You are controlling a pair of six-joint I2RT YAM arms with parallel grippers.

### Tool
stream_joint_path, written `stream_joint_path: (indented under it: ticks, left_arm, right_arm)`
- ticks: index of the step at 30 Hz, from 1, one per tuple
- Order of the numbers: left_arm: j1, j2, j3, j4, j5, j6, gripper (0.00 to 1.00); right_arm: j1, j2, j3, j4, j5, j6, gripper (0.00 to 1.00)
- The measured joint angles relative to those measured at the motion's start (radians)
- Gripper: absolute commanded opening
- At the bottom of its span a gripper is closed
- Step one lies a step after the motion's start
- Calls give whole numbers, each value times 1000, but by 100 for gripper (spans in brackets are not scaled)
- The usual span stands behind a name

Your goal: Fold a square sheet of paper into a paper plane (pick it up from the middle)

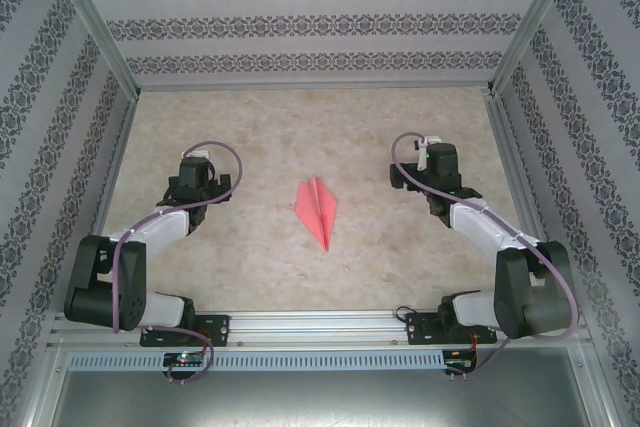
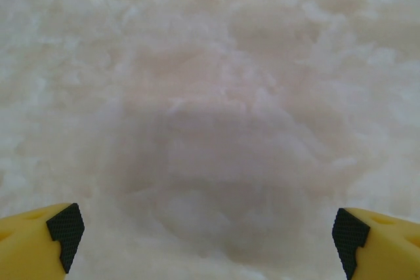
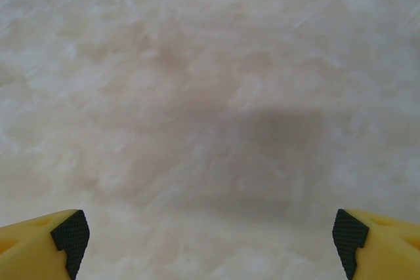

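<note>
A salmon-pink paper plane [image 1: 318,208], a slim dart with a central ridge, lies flat in the middle of the marbled table, its point toward the near edge. My left gripper [image 1: 205,169] hangs well to the plane's left, and my right gripper [image 1: 425,164] well to its right. Neither touches it. In the left wrist view the yellow fingers [image 2: 39,244] with black pads stand wide apart over bare tabletop, so the left gripper [image 2: 207,240] is open and empty. The right gripper [image 3: 210,237] looks the same, its fingers [image 3: 377,244] spread with nothing between them.
The beige marbled tabletop [image 1: 300,127] is boxed in by patterned walls at the back [image 1: 310,22] and both sides. An aluminium rail [image 1: 320,325] carrying both arm bases runs along the near edge. Purple cables loop over each arm.
</note>
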Motion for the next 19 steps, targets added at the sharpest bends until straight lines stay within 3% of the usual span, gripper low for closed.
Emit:
stream_joint_path:
  ticks: [8, 19]
  left_arm:
    - [6, 129, 0, 173, -22, 44, 100]
    - [8, 182, 6, 272, -2, 64, 100]
  right_arm:
    - [-117, 45, -125, 249, -16, -25, 98]
    - [-126, 145, -143, 455, -49, -44, 98]
